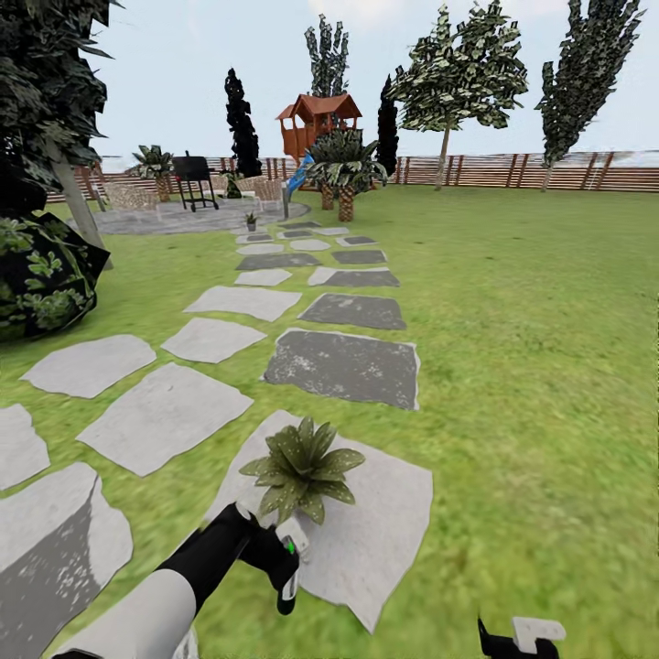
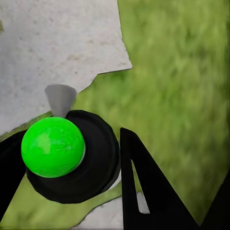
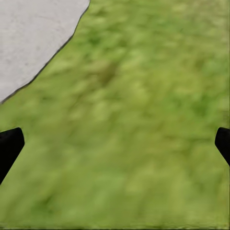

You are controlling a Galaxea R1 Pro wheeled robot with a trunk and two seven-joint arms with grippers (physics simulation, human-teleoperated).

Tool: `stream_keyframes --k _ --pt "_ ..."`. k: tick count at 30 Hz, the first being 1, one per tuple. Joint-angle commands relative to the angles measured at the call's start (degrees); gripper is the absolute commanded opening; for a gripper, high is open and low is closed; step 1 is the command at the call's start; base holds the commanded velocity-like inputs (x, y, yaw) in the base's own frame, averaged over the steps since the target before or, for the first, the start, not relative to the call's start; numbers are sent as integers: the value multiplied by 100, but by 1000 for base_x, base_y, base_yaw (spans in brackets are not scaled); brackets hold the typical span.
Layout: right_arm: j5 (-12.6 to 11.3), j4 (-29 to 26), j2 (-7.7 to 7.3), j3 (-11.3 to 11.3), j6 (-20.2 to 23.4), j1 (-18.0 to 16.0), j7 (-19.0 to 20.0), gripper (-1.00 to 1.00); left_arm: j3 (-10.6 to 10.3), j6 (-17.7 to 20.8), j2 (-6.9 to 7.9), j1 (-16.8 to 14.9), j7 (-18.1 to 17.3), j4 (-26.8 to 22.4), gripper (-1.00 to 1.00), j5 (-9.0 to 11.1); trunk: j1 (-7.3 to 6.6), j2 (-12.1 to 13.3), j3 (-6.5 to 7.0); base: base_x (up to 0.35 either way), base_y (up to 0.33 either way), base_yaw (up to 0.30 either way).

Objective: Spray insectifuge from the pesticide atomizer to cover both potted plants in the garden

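One potted plant (image 1: 303, 467) is seen at lower centre of the head view: a low rosette of broad, pointed olive-green leaves with pale speckling, no pot visible, seated on a pale grey stepping stone (image 1: 384, 513); a second, much smaller potted plant (image 1: 251, 221) is seen far off at upper centre, too small for detail. One pesticide atomizer (image 1: 291, 560) is recorded at lower centre, just below the rosette, held in the left gripper (image 1: 286, 572); in the left wrist view it is shown from above as a bright green rounded body (image 2: 52, 146) set in a dark ring, with a pale grey cone projecting toward the stone edge, the dark fingers (image 2: 143, 191) lying close on either side of it. The right gripper (image 1: 513, 638) is seen at the lower right corner; in the right wrist view two dark fingertips (image 3: 9, 148) are set far apart at the frame's two sides, parted, with nothing between them but lawn (image 3: 134, 134). Roughly twenty stepping stones are counted, running in a double row toward a paved patch (image 1: 174, 218) at upper left. Open grass is found across the right half, bounded by a brown slatted fence (image 1: 549, 171); a dark bush (image 1: 41, 275) closes the left edge
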Motion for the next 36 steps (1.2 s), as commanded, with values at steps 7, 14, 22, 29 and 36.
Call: stream_keyframes --k 7,14,22,29,36 --pt "-27 -1330 -81 1379 2 -11 52 100 17 -127 -11 -1 -26 -14 -100 -13 -4 -2 -5 -41 14 0" --pt "1470 -2064 -97 1874 773 -666 1912 100 -65 -513 311 -36 -467 -34 -100 -83 -4 -2 -5 0 0 0" --pt "2128 -2105 -96 1881 814 -1181 3938 100 -93 -978 353 -95 -833 11 -100 -909 -4 -2 -5 0 0 0" --pt "2253 -2426 -4 1897 808 -1233 4489 -100 -87 -1036 307 -106 -1295 20 -100 -1262 -4 -2 -5 0 0 0" --pt "2268 -2571 551 1908 813 -1233 4557 -100 -83 -991 280 -106 -1286 24 -100 -1399 -4 -2 -5 0 0 0"
